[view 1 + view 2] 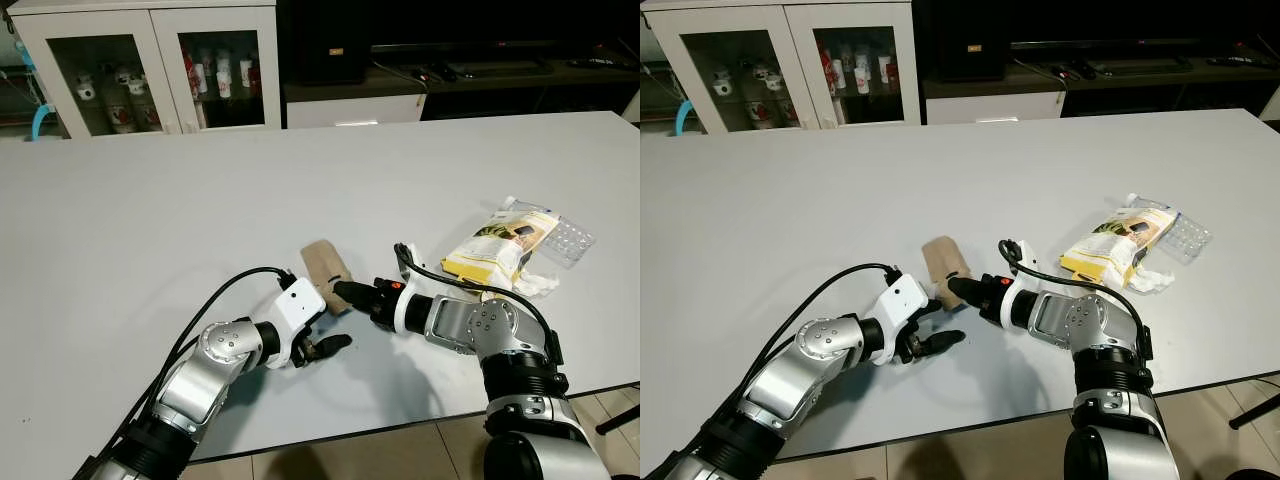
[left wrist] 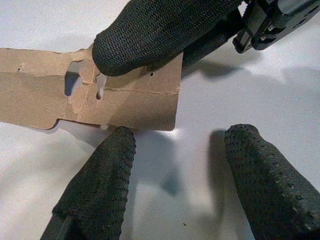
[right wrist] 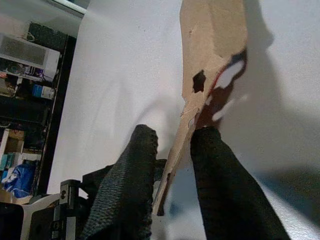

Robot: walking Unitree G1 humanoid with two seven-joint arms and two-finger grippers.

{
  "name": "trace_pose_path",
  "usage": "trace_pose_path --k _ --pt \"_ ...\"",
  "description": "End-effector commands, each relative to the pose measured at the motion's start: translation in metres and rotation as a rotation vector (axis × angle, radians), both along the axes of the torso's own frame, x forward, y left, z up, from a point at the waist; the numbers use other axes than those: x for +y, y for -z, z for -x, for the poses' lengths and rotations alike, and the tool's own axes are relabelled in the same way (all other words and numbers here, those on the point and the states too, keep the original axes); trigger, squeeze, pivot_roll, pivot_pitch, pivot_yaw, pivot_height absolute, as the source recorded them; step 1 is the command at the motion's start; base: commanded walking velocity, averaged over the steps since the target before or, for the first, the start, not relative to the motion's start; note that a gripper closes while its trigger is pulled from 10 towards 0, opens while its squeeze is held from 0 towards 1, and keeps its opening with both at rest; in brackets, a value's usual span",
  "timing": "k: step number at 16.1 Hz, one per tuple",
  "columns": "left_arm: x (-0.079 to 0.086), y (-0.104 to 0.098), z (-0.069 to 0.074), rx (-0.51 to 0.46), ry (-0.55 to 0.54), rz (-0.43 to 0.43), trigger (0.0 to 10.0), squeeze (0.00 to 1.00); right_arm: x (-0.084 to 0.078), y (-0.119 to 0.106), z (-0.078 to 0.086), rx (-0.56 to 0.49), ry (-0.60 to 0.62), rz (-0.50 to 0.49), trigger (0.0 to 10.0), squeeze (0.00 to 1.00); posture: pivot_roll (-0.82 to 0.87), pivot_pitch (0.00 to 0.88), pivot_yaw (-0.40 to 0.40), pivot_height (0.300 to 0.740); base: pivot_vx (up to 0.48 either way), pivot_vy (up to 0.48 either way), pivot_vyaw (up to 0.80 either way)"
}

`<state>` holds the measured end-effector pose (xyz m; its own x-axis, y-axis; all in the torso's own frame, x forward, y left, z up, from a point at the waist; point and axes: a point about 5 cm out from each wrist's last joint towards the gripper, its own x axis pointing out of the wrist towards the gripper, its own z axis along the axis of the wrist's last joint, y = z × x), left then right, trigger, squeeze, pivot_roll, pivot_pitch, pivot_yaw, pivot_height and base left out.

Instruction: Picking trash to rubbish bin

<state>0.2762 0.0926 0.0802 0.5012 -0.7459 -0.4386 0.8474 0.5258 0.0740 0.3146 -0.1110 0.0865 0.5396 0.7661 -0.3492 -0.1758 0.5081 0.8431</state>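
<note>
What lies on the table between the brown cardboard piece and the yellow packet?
The right gripper and its arm, shut on the cardboard; otherwise bare table before the yellow packet, per the left eye view.

A home living room: white table (image 1: 150,220), glass-fronted cabinet (image 1: 150,65), dark TV unit (image 1: 470,70)

cabinet (image 1: 150,65) items: too small to tell | cardboard piece (image 2: 90,95): cut off at edge

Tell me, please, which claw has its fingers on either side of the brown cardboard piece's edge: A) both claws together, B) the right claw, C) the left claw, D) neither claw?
B: in the right wrist view the right claw has its two fingers on either side of the cardboard piece at its torn edge, while the left claw sits open on the table beside it.
</note>
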Motion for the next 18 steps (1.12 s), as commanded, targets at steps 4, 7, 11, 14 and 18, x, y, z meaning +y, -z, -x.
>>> trace_pose_path --k 4,7,11,14,18 --pt "0.0 -0.006 -0.005 -0.021 0.013 -0.014 10.0 0.0 0.001 -0.006 -0.004 -0.021 -0.003 -0.018 0.0 0.0 -0.01 0.0 -0.017 0.74 0.0 0.0 0.0" --pt "0.0 -0.006 -0.005 -0.024 0.011 -0.017 10.0 0.0 0.001 -0.006 -0.004 -0.024 -0.002 -0.027 0.0 0.0 -0.01 0.0 -0.017 0.74 0.0 0.0 0.0" --pt "0.001 -0.005 -0.006 -0.028 0.003 -0.017 10.0 0.0 -0.001 -0.005 -0.003 -0.029 0.018 -0.046 0.0 0.0 -0.01 0.0 -0.014 0.74 0.0 0.0 0.0" --pt "0.005 -0.017 -0.015 -0.089 -0.094 0.065 10.0 0.0 -0.005 -0.003 -0.006 -0.057 0.099 -0.09 0.0 0.0 0.0 0.0 -0.009 0.74 0.0 0.0 0.0" --pt "0.038 -0.11 -0.032 -0.355 -0.373 0.549 10.0 0.0 -0.023 -0.03 -0.017 -0.339 0.335 -0.156 0.0 0.0 0.02 0.0 -0.025 0.74 0.0 0.0 0.0"
